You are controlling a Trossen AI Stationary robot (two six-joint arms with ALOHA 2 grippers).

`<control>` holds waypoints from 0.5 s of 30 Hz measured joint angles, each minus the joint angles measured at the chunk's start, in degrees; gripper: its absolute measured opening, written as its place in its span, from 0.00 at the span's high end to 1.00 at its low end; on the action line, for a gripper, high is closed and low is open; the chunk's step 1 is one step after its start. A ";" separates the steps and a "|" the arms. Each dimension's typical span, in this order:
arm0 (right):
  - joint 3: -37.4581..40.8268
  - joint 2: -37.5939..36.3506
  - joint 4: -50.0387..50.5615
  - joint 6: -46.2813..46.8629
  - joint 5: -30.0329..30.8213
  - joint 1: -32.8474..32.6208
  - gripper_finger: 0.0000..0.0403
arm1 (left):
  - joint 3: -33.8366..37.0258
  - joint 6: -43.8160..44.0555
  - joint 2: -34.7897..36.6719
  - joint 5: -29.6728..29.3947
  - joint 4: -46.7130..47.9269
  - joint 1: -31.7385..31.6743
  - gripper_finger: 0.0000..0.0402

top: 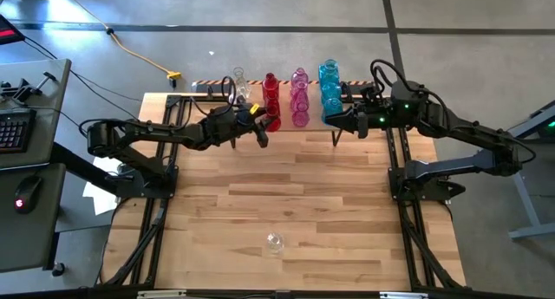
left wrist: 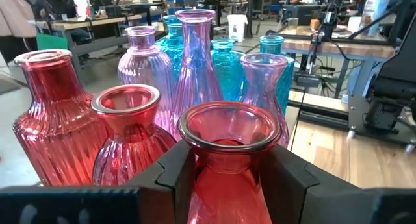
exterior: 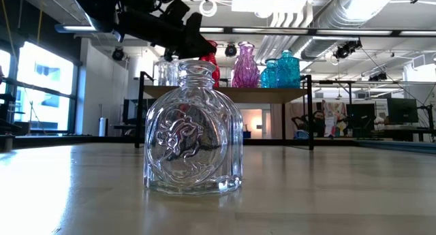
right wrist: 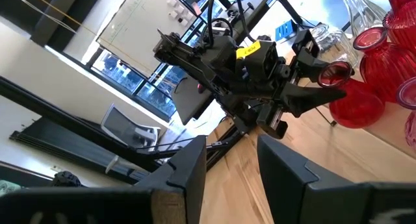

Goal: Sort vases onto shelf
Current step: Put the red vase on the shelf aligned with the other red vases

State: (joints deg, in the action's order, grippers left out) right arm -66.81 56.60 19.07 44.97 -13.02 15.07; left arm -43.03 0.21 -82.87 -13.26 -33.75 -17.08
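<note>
Nearest, one clear vase (exterior: 193, 129) stands alone on the front part of the wooden tabletop (top: 295, 204), upright, neck up, long axis vertical, well apart from both arms; the high view shows it as a small glassy spot (top: 275, 242).

Farther back, the left gripper (left wrist: 229, 178) is at the shelf's near edge, fingers (left wrist: 174, 175) pinching a red vase (left wrist: 229, 160) just under its flared rim. That vase is upright, mouth up, axis vertical. From above, the left gripper (top: 257, 121) sits right by the red ones (top: 271, 100).

Behind that, the shelf (exterior: 262, 93), a raised light board on black legs, carries the rest of the vases, all upright, necks up, grouped by colour: clear (top: 240, 84), red, pink (top: 300, 98), blue (top: 329, 89), running left to right across the far table edge. Left wrist view shows them packed close, red ribbed ones (left wrist: 49, 123) nearest, pink (left wrist: 195, 68) behind, blue (left wrist: 273, 55) farthest.

Right gripper (top: 332, 120) hangs just beside the blue group at the shelf's near edge; its fingers (right wrist: 188, 169) are part spread with nothing between them.
</note>
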 joint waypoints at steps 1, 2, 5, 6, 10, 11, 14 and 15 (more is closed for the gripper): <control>0.00 0.00 0.00 0.00 0.00 0.00 0.71 | 0.00 -0.52 0.00 0.02 0.02 0.00 0.68; 0.00 0.00 0.00 0.00 0.00 0.00 0.71 | 0.00 -0.87 0.00 0.04 0.03 0.01 0.68; 0.00 0.00 0.00 0.00 0.00 0.00 0.71 | 0.00 -0.94 0.00 0.44 0.05 0.03 0.68; 0.00 0.00 0.00 0.00 0.00 0.00 0.71 | 0.00 -0.94 0.00 0.44 0.06 0.04 0.68; 0.00 0.00 0.00 0.00 0.00 0.00 0.71 | 0.00 -0.92 0.00 0.68 0.13 0.04 0.68; 0.00 0.00 0.00 0.00 0.00 0.00 0.71 | 0.00 -0.94 0.00 0.68 0.18 0.04 0.67; 0.00 0.00 0.00 0.00 0.00 0.00 0.71 | 0.00 -0.93 -0.03 0.66 0.30 0.03 0.66; 0.00 0.00 0.00 0.00 0.00 0.00 0.71 | 0.00 -0.97 -0.12 0.67 0.27 0.03 0.65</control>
State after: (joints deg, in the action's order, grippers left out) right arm -66.81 56.60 19.07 44.97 -13.02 15.07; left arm -43.03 -0.75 -82.99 -12.59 -33.49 -17.05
